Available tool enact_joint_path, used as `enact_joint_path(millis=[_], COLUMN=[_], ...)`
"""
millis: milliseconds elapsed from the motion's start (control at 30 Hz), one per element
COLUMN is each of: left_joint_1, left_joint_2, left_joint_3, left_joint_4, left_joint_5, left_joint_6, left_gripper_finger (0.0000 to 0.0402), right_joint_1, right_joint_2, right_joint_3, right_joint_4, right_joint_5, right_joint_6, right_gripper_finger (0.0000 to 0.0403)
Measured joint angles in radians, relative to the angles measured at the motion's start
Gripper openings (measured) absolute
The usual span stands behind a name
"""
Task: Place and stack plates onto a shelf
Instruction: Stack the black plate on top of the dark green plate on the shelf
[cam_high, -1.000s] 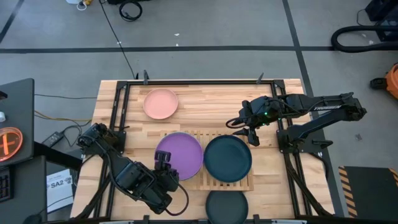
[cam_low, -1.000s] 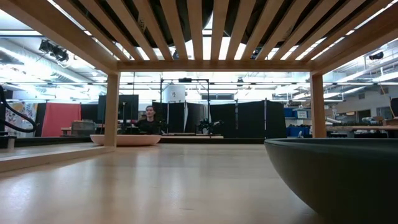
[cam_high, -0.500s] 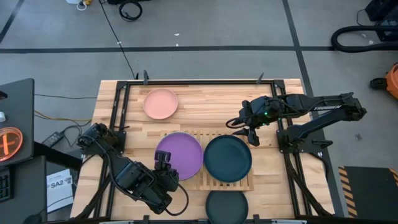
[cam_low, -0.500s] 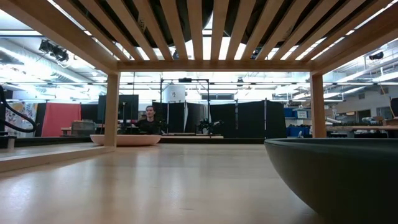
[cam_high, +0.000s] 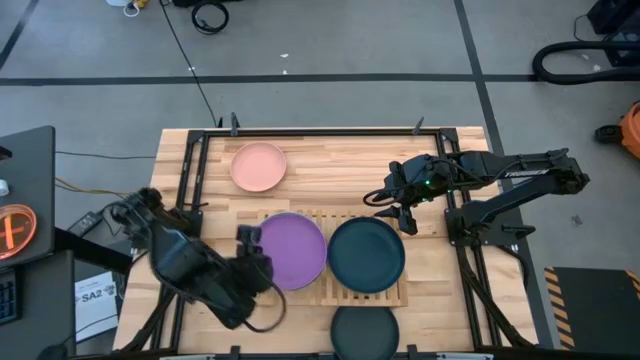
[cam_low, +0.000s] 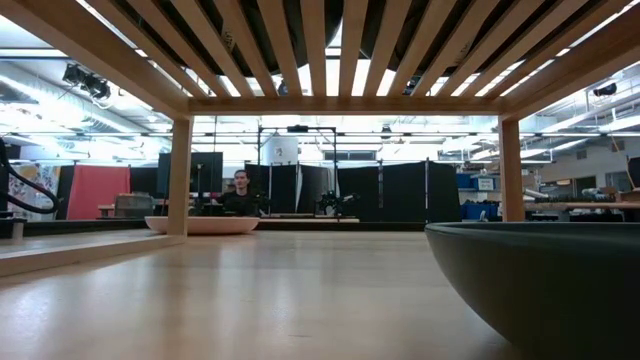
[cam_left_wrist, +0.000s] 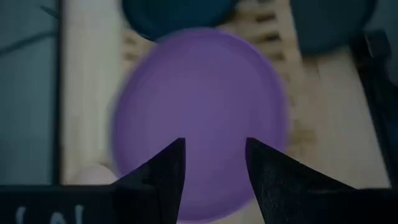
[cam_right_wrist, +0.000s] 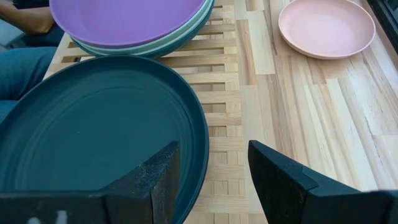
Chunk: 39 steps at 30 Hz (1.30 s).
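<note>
Purple plate (cam_high: 291, 250) tops mint plate (cam_right_wrist: 168, 42), seen only by right wrist cam; both jaws open, empty.

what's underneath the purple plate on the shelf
The purple plate tops a stack; pale and mint plate rims show beneath it on the shelf. How many plates lie under is hidden.

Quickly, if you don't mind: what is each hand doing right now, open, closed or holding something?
Left hand: open, empty, over the purple plate.
Right hand: open, empty, by the dark teal plate.
</note>
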Motion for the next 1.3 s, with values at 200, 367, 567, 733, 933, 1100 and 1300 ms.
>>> enact_joint_path(millis=[200,367,567,733,933,1100,1300], left_joint_1=[-0.043,-0.086,-0.136,-0.167,-0.179,-0.179,-0.179], left_joint_2=[-0.102,-0.173,-0.33,-0.547,-0.82,-0.994,-1.135], left_joint_3=[0.001,-0.025,-0.363,-0.726,-1.08,-1.282,-1.417], left_joint_4=[0.001,0.006,0.034,0.166,0.447,0.689,0.967], left_joint_5=[-0.174,-0.255,-0.366,-0.411,-0.408,-0.324,-0.176], left_joint_6=[0.011,-0.016,-0.201,-0.334,-0.309,-0.124,0.086], left_gripper_finger=[0.0172,0.0172,0.0172,0.0172,0.0172,0.0172,0.0172], right_joint_1=[0.0,0.0,0.0,0.0,0.0,0.0,0.0], right_joint_2=[0.0,0.0,0.0,0.0,0.0,0.0,0.0], right_joint_3=[0.0,0.0,0.0,0.0,0.0,0.0,0.0], right_joint_4=[0.0,0.001,0.001,0.001,0.001,0.017,0.144], right_joint_5=[0.0,0.0,0.0,0.0,0.0,0.001,-0.007], right_joint_6=[0.0,0.0,0.014,0.018,0.018,0.01,0.025], right_gripper_finger=[0.0194,0.0194,0.0194,0.0194,0.0194,0.0194,0.0194])
